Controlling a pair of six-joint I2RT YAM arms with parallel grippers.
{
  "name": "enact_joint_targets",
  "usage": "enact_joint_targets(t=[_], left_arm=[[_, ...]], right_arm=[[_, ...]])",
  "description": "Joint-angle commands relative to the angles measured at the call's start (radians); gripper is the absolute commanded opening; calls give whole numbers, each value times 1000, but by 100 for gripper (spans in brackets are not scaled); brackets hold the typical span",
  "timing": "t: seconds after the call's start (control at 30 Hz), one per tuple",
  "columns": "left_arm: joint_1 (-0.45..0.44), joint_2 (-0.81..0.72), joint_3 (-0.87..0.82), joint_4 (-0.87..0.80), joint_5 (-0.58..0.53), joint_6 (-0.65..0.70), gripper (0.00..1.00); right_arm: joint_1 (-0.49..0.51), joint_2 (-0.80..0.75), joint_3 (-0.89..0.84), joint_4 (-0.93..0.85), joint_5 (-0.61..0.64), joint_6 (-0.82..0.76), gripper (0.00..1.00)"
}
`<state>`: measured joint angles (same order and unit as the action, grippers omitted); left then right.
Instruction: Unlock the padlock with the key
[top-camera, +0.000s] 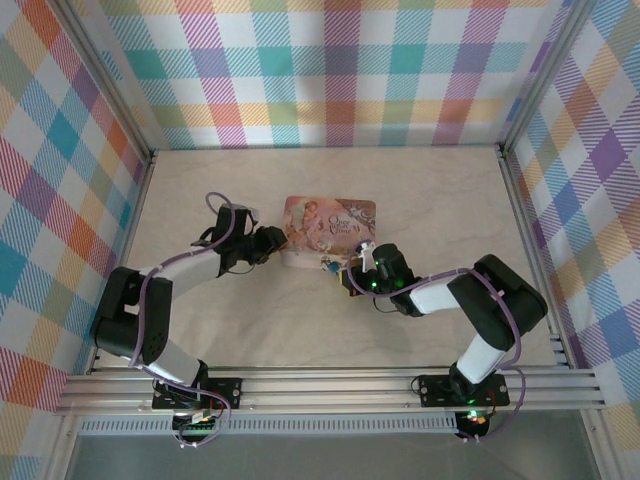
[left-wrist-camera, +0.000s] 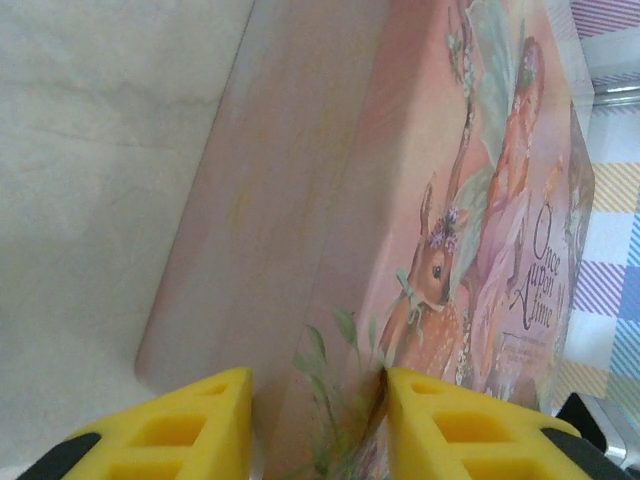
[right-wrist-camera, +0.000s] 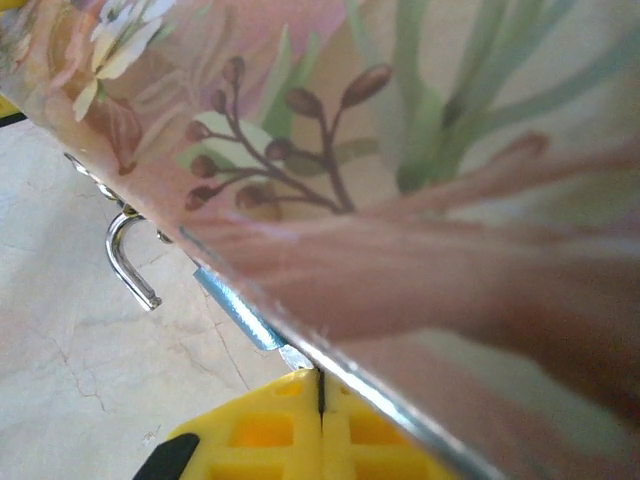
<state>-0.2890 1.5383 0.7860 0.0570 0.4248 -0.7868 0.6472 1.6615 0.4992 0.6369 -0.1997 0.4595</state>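
Padlock (right-wrist-camera: 235, 310), tiny and blue-teal with a silver shackle, hangs at the near edge of the pink illustrated rectangular tin box (left-wrist-camera: 300, 200), just beside your right gripper (right-wrist-camera: 320, 385), whose fingers pinch what looks like a small silver key (right-wrist-camera: 295, 356). Brace the tin's corner with the left gripper (left-wrist-camera: 320, 400), its fingers narrowed onto it, and let go of the key, now that the shackle has sprung open.

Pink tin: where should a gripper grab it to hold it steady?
Probably by the edge at its left end, approached from the left. The pink tin is broad and flat, so a thin edge suits narrow jaws; the left gripper straddles it there, away from the padlock at its near edge.
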Motion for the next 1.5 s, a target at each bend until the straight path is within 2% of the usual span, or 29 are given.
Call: enact_joint_targets(t=[0.0,0.23,0.33,0.57,1.07,1.27,1.47], left_arm=[[-18,-6,-37,-72,-31,-52,36],[-23,-24,-46,-85,-38,-60,35],[-26,-32,-51,-94,-38,-59,35],[-48,-68,-63,-133,-56,-55,35],[-93,-128,-121,-167,-78,-83,35],[-96,-137,-120,-166,-88,-87,35],[-96,-139,-120,-161,-100,-91,35]], right_arm=[[3,-10,-22,-101,-53,7,12],[-16,-91,-30,-148,-91,-38,27],[-37,-134,-23,-173,-101,-50,30],[-96,-161,14,-122,-157,-66,34],[-201,-6,152,-34,-287,-136,36],[-211,-49,100,-15,-303,-113,36],[-209,-45,36,105,-395,-21,41]])
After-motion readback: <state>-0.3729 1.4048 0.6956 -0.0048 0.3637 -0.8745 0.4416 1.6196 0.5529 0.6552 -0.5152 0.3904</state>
